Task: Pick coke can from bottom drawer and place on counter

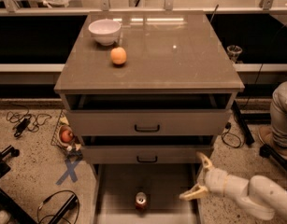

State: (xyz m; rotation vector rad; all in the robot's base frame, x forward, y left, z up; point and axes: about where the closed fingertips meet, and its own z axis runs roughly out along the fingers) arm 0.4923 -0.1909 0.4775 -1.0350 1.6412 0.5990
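The coke can (141,201), red with a silver top, stands upright on the pale floor of the bottom drawer (119,181), which is pulled out toward the camera. My gripper (198,175) is at the drawer's right edge, to the right of the can and apart from it. Its two pale fingers (192,193) are spread wide and hold nothing. The white arm comes in from the lower right. The counter (180,55) is the glossy grey-brown top of the cabinet, above the two upper drawers.
A white bowl (104,31) and an orange fruit (118,56) sit on the counter's back left. A small basket with an apple (67,135) and cables lie on the floor at left. A person's leg (281,115) is at right.
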